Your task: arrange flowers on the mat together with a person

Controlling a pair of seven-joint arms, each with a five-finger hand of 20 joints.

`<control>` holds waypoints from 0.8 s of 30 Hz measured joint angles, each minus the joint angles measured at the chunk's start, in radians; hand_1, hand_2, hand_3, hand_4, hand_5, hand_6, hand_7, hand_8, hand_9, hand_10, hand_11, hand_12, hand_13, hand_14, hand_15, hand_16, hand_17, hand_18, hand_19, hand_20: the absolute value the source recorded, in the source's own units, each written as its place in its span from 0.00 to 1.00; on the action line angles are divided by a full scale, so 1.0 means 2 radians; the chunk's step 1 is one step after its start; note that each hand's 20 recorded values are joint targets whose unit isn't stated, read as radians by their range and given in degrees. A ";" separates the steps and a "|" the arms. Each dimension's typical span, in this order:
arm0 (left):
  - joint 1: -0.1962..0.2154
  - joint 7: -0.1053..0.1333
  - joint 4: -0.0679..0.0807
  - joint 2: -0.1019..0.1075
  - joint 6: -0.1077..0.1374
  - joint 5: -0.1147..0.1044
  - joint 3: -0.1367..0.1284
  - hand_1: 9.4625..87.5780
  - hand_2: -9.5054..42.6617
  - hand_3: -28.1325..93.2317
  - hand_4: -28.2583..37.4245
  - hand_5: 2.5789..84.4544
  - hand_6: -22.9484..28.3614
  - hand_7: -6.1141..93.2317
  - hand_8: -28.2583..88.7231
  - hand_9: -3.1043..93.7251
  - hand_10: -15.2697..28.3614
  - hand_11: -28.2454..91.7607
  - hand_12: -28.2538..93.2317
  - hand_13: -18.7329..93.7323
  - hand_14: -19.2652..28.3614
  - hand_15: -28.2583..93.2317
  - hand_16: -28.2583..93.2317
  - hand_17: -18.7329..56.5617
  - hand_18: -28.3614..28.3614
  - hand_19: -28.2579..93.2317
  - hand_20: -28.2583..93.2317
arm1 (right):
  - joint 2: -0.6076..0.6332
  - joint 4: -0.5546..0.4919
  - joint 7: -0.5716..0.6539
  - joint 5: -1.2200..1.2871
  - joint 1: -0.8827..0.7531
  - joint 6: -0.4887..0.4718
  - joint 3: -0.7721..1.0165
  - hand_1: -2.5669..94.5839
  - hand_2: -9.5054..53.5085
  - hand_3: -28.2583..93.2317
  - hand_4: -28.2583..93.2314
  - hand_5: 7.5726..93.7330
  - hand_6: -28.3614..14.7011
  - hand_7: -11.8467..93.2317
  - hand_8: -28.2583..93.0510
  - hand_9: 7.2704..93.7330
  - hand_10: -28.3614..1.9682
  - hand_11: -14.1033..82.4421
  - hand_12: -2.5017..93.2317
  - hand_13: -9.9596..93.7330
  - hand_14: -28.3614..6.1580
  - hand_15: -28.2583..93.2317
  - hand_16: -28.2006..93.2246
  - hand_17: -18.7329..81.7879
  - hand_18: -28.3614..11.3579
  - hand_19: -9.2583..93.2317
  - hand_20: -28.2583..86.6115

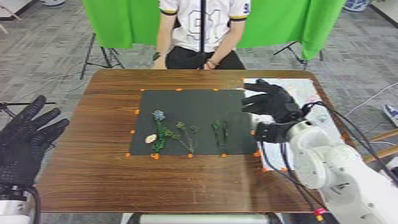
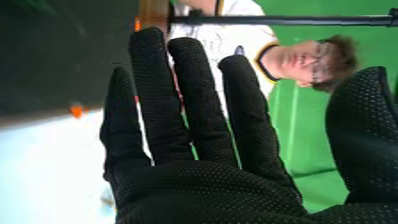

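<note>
In the head view my right hand (image 1: 274, 104) is over the white patterned sheet's left part, beside the dark mat's (image 1: 182, 107) right edge, open and holding nothing. My left hand (image 1: 27, 142) is off the table's left side, its fingers straight. On the mat lie a blue flower (image 1: 159, 115) with a green stem, a pale flower (image 1: 151, 138) low on the left, a thin branching sprig (image 1: 186, 131) and green stems (image 1: 220, 134) to the right of it. The right wrist view has my right hand (image 2: 204, 187) with fingers straight and the thumb spread, beside part of the mat (image 2: 62, 60).
The white patterned sheet (image 1: 306, 92) covers the table's right side, partly under my right arm. Orange marks (image 1: 155, 156) line the mat's edges. The brown table (image 1: 178, 185) extends in front of the mat. Beyond the far edge hangs a green cloth (image 1: 266, 25).
</note>
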 measured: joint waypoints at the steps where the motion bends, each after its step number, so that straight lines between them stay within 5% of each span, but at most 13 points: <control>1: 0.000 0.000 0.000 -0.001 0.000 0.000 -0.001 0.15 0.30 0.86 0.06 0.36 0.53 0.16 0.17 0.35 0.69 0.38 0.33 0.36 0.87 0.61 0.19 0.14 0.84 0.58 0.39 | 0.004 -0.001 0.004 -0.016 0.000 0.005 0.001 0.26 0.20 0.81 0.03 0.51 0.61 0.24 0.14 0.61 0.29 0.37 0.19 0.59 0.23 0.67 0.33 0.32 0.00 0.68 0.37; 14: 0.005 0.005 -0.002 0.003 0.001 -0.002 -0.003 0.14 0.30 0.86 0.06 0.36 0.54 0.15 0.17 0.35 0.69 0.38 0.33 0.36 0.87 0.61 0.19 0.14 0.84 0.58 0.39 | 0.074 0.005 0.223 -0.273 0.058 0.102 -0.054 0.29 0.18 0.78 0.05 0.53 0.58 0.23 0.14 0.70 0.28 0.41 0.19 0.67 0.23 0.71 0.31 0.40 0.00 0.76 0.33; 20: 0.005 0.007 -0.003 0.003 0.001 -0.003 -0.002 0.15 0.30 0.86 0.06 0.36 0.54 0.15 0.17 0.35 0.69 0.38 0.33 0.36 0.87 0.61 0.19 0.14 0.84 0.58 0.39 | 0.088 0.031 0.314 -0.387 0.087 0.087 -0.075 0.31 0.16 0.77 0.06 0.53 0.55 0.22 0.14 0.72 0.26 0.41 0.19 0.71 0.23 0.72 0.32 0.43 0.00 0.80 0.30; 24: 0.005 0.007 -0.003 0.003 0.002 -0.003 -0.002 0.15 0.31 0.86 0.06 0.36 0.54 0.15 0.17 0.35 0.69 0.38 0.33 0.36 0.87 0.61 0.19 0.14 0.84 0.58 0.39 | 0.093 0.046 0.345 -0.412 0.100 0.036 -0.079 0.33 0.15 0.78 0.07 0.53 0.53 0.21 0.14 0.73 0.24 0.42 0.20 0.72 0.23 0.74 0.32 0.45 0.00 0.87 0.18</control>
